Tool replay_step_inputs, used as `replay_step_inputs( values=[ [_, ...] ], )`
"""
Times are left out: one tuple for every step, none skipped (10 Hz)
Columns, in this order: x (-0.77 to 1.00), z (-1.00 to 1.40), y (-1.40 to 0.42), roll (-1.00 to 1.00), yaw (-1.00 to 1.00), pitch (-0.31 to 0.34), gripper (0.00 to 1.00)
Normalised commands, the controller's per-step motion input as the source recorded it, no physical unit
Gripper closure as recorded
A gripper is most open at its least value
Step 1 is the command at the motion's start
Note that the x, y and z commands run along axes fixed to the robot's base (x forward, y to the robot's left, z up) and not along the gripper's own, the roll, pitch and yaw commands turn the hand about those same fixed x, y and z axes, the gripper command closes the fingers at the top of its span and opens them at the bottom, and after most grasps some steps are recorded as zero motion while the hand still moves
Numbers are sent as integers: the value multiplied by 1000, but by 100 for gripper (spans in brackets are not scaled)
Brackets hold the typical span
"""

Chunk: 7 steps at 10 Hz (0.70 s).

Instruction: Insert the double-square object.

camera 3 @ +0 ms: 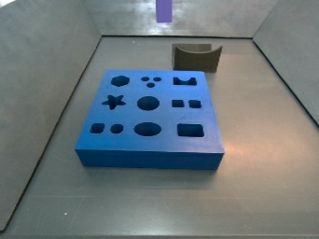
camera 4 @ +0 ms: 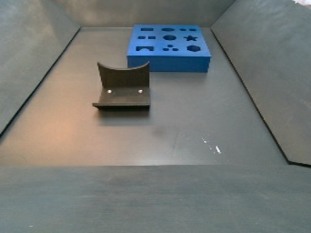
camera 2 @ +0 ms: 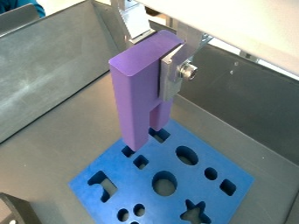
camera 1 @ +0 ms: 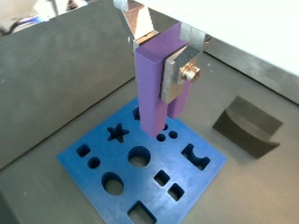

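Fingers (camera 1: 176, 74) of flat silver plate with dark pads are clamped on the upper part of the double-square object (camera 1: 156, 87), a long, slim, light-purple peg of two joined square bars, which hangs upright from the gripper (camera 1: 162, 52) in both wrist views. Holding it high on its length leaves the lower end free to go into a hole without the fingers meeting the block. That end hangs over the blue rectangular block with shaped cut-outs (camera 3: 147, 119), near its edge, and the peg's feet hang well above the block, whose double-square opening (camera 2: 149, 138) is two separate square holes; it has not begun to enter. In a side view only the peg's tip (camera 3: 165, 9) shows at the top centre of the frame, well above the block, so I judge it is not yet seated. A dark grey curved block (camera 4: 122, 86) sits apart on the grey surface (camera 4: 183, 127), clear of the approach.
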Motion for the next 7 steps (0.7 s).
replay_step_inputs(
  values=[
    [0, -763, 0, -39, -980, -51, 100],
    [0, -797, 0, -29, -991, -49, 100],
    [0, -791, 0, -27, -994, -50, 100],
    [0, -786, 0, -30, -997, -50, 100],
    [0, -783, 0, -29, -997, -49, 100],
    [0, -783, 0, -29, -997, -47, 100],
    [0, -746, 0, -40, -989, -54, 100]
  ],
)
